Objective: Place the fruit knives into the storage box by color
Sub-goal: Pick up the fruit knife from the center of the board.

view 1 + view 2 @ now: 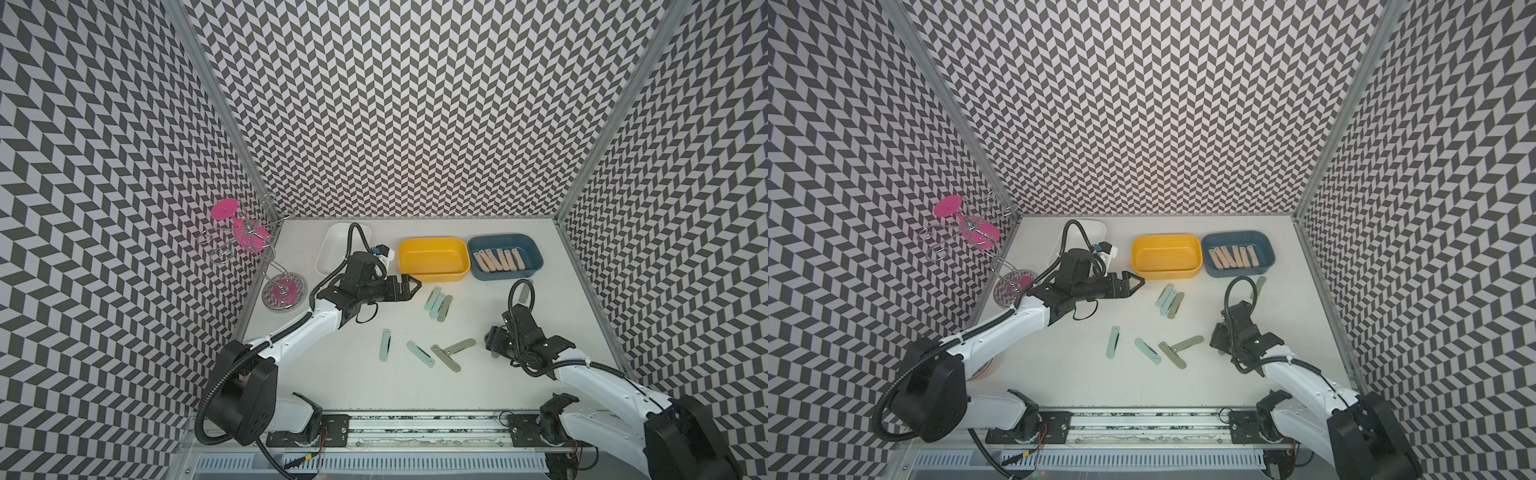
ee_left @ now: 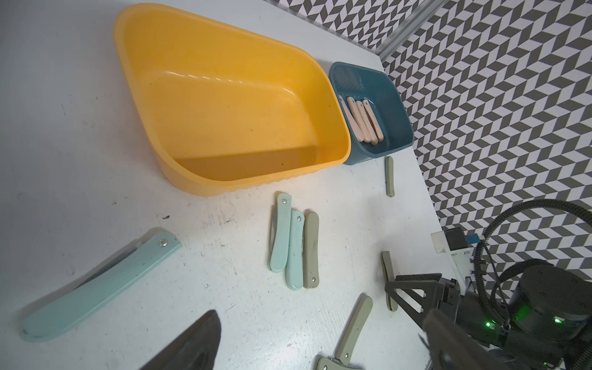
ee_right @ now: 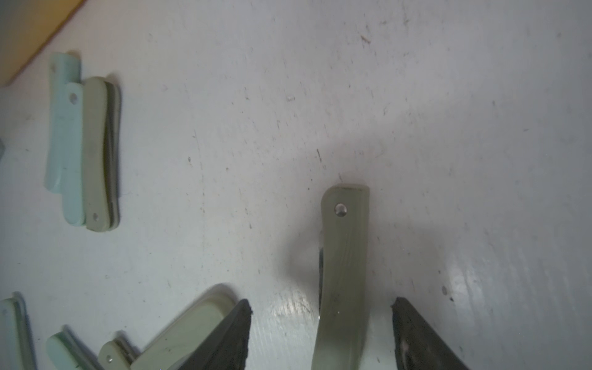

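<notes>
Several peach-pink knives [image 1: 498, 259] fill the blue box [image 1: 505, 275], upper right; mint knives [image 1: 385, 351] and grey-green knives [image 1: 445, 358] lie loose; the right gripper [image 3: 320, 304] gapes astride one, not gripping.

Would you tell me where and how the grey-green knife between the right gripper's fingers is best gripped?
I would grip the grey-green knife across its narrow width near mid-length, coming straight down from above. It lies flat on the table, so only its long edges offer opposing faces, and the open right gripper straddles them.
</notes>
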Controlling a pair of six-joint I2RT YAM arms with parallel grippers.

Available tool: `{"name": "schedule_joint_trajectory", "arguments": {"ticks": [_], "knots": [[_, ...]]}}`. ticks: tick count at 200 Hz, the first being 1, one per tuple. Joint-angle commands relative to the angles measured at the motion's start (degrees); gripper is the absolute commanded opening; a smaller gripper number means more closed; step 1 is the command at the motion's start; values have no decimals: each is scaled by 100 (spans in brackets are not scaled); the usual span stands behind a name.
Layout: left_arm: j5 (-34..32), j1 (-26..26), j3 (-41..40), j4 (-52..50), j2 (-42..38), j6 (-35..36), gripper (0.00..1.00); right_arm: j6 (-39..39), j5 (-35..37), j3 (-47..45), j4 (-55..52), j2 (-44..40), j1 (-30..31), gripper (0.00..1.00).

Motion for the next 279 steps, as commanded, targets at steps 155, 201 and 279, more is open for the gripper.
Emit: {"name": "schedule_joint_trajectory", "arguments": {"ticks": [155,201,279], "knots": [[164,-36,-216,355,-236,-50,100,679,1285,466,-594,1225,1255,29],[151,-36,-215,368,-228,-52,100,742,1491,492,-676,1228,1252,23],[101,-31,-216,400,-198,-88,100,554,1387,562,-441,1548,1246,25]]}}
